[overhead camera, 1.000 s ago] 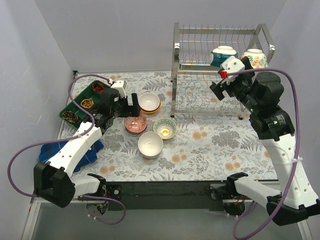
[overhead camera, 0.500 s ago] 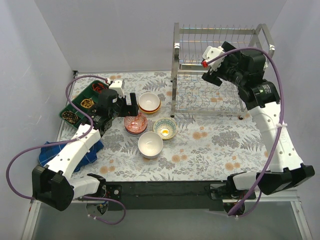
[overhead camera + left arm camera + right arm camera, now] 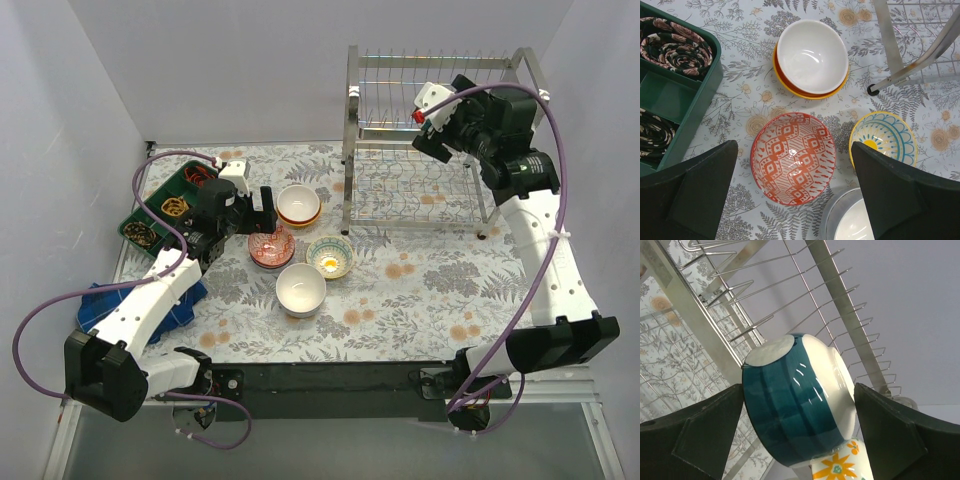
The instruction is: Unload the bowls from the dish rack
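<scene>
The step in hand was the pick of the next bowl from the upper tier of the dish rack. The right gripper had reached up to that shelf with its jaws spread as wide as they go, one on each side of the teal bowl, which lay upside down among the chrome tines with its unglazed foot turned up. The bowl nearly filled the gap between the jaws, yet nothing showed a clamp on it; whether either pad touched the glaze could not be told. A floral bowl sat just beside it on the same shelf. On the table the unloaded pieces lay together: an orange-and-yellow stack, a red-patterned bowl, a yellow-and-blue bowl and a white bowl. The left gripper hovered over them, equally wide and empty, near the green tray. The next move likely called for a firm pinch on the teal bowl, then a lift clear of the tines — without knocking its floral neighbour — and a carry down to the table.
</scene>
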`<state>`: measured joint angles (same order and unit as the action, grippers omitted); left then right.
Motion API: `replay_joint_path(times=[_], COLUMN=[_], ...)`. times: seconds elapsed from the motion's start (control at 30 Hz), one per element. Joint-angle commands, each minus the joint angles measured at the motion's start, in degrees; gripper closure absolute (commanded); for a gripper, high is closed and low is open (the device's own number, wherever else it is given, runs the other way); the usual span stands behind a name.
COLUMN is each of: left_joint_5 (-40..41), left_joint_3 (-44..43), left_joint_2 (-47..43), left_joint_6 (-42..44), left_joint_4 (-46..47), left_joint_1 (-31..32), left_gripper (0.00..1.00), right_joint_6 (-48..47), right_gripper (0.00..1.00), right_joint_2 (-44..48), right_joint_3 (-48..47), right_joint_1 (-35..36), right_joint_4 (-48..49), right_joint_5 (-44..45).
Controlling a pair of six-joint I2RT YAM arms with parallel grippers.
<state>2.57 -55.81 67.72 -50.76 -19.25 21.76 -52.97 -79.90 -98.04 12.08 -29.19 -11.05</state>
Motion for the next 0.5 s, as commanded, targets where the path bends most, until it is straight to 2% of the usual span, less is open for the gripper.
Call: replay_joint_path(times=[0.0, 0.2, 0.33, 0.47], left_joint_5=[0.2, 0.2, -0.3, -0.3], left_joint_3=[0.6, 0.7, 0.6, 0.8], left_joint_2=[-0.8, -0.8, -0.8, -0.7], left_joint_6=[1.0, 1.0, 1.1, 1.1], left_joint_4=[0.4, 0.5, 0.6, 0.7], left_joint_1=[-0.2, -0.1, -0.2, -0.2], left_gripper=[0.02, 0.02, 0.02, 0.02], right_joint_6=[0.2, 0.9, 1.4, 1.6], right_gripper=[0.01, 0.02, 0.07, 0.37], right_joint_2=[-1.9, -2.9, -2.8, -2.9], right_joint_3=[-2.4, -2.8, -2.7, -2.6], right_joint_1=[-1.1, -1.8, -1.9, -2.0], right_joint_4=[2.2, 2.1, 1.8, 1.9], right_joint_5=[-2.5, -4.6, -6.1, -6.1])
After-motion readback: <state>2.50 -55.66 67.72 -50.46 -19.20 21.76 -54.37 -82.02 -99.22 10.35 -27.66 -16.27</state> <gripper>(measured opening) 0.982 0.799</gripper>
